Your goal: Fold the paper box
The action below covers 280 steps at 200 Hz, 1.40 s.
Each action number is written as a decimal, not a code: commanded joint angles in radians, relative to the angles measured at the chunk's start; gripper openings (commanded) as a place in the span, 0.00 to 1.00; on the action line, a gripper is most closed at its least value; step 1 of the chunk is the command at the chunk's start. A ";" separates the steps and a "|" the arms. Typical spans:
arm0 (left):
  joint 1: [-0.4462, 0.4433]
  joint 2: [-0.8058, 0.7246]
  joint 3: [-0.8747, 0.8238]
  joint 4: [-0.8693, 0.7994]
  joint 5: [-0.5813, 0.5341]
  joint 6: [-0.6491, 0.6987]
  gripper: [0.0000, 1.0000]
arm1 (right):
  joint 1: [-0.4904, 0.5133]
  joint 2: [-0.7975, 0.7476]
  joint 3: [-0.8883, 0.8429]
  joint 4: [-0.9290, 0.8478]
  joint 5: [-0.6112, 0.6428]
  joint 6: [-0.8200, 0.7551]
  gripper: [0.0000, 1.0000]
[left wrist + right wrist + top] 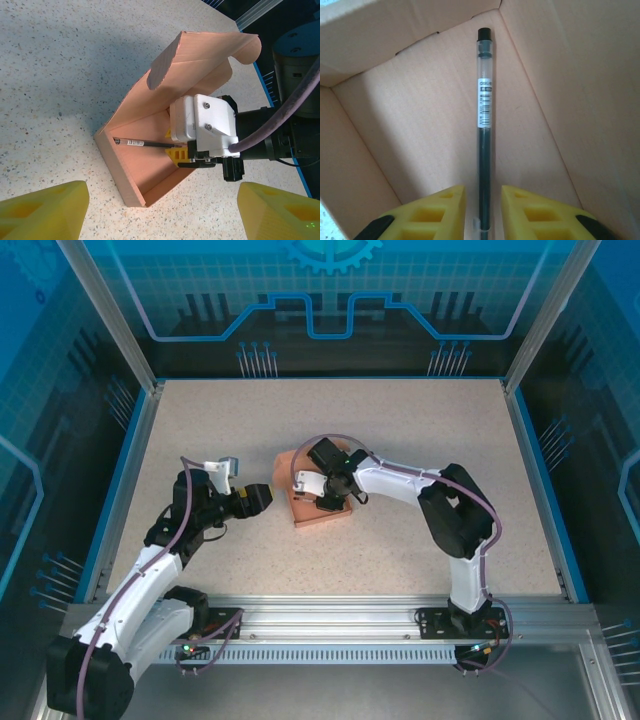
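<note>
Salmon-pink cardboard paper box (145, 167), walls up, lid unclosed, sits before the wide-apart left gripper (161, 214); barely parted right gripper (483, 202) straddles a thin dark pen (485, 115).

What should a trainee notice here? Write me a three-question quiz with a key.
1. What lies in the box? A) pen B) spoon C) cloth
2. True or false: the left gripper is clamped on the box.
3. Fill in: the pen lies ___ the right gripper's fingers.
Key: 1 A. 2 False: it is open and apart from the box. 3 between.
</note>
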 commanded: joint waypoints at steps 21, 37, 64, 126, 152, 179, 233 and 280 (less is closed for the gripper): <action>-0.007 -0.010 0.012 0.030 -0.033 0.016 0.80 | -0.004 -0.207 -0.091 0.070 -0.076 0.111 0.32; -0.007 -0.001 0.007 0.049 -0.044 0.012 0.80 | -0.027 -0.296 -0.144 0.114 -0.116 0.168 0.35; -0.007 0.052 0.022 0.066 -0.060 0.000 0.80 | -0.101 -0.441 -0.225 0.186 -0.192 0.278 0.40; -0.007 0.141 0.039 0.145 -0.152 -0.027 0.82 | -0.305 -0.556 -0.300 0.300 -0.222 0.456 0.73; -0.006 0.142 0.030 0.168 -0.199 -0.017 0.91 | -0.325 -0.535 -0.295 0.313 -0.156 0.485 0.78; -0.004 0.129 0.018 0.175 -0.252 -0.014 0.99 | -0.349 -0.527 -0.308 0.339 -0.128 0.522 0.84; 0.009 0.110 -0.005 0.203 -0.265 -0.046 0.99 | -0.372 -0.514 -0.335 0.380 -0.157 0.577 1.00; 0.008 0.125 -0.050 0.304 -0.234 -0.038 0.99 | -0.377 -0.482 -0.330 0.392 -0.257 0.561 0.98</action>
